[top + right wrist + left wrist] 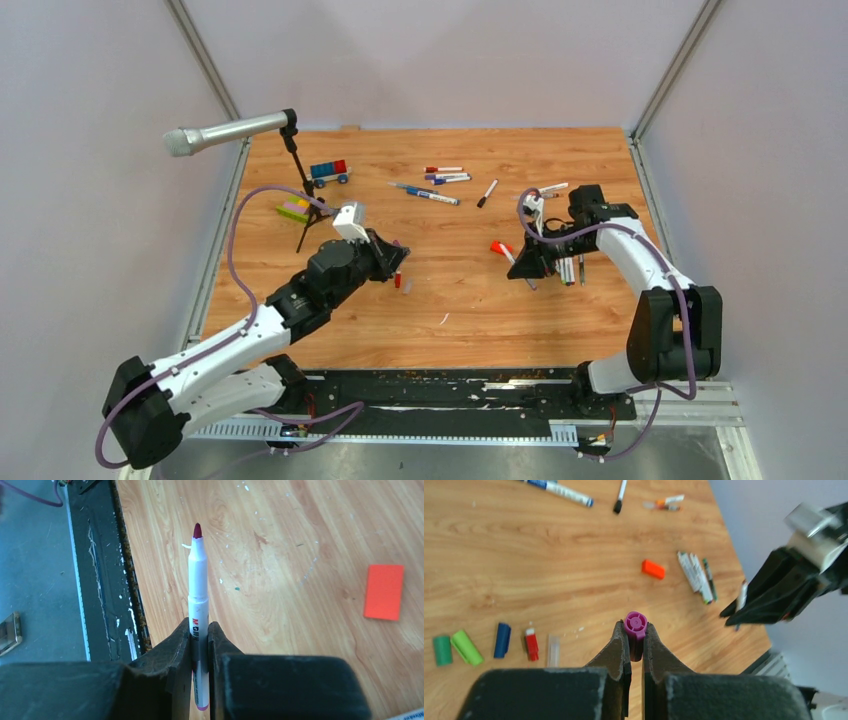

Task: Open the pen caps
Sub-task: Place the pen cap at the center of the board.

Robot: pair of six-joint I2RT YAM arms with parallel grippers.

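1. Two arms (240,335) reach over the tabletop (450,310) in the top view. The left pincer (400,262) hangs over its middle, and the right pincer (527,268) is off to the right, well apart from it. Several pens (440,180) lie scattered toward the far edge, and an orange block (500,248) lies just beside the right pincer.
2. In the left wrist view, the left pincer is pinching a purple cap (635,624) above the wood, its round end facing the camera. Five loose caps (502,640), two green, one blue, one red and one clear, lie in a row on the tabletop to the left.
3. In the right wrist view, the right pincer is pinching a white pen (198,575) by its barrel. The dark red tip is bare and sticks out ahead of the pincer, above the tabletop.
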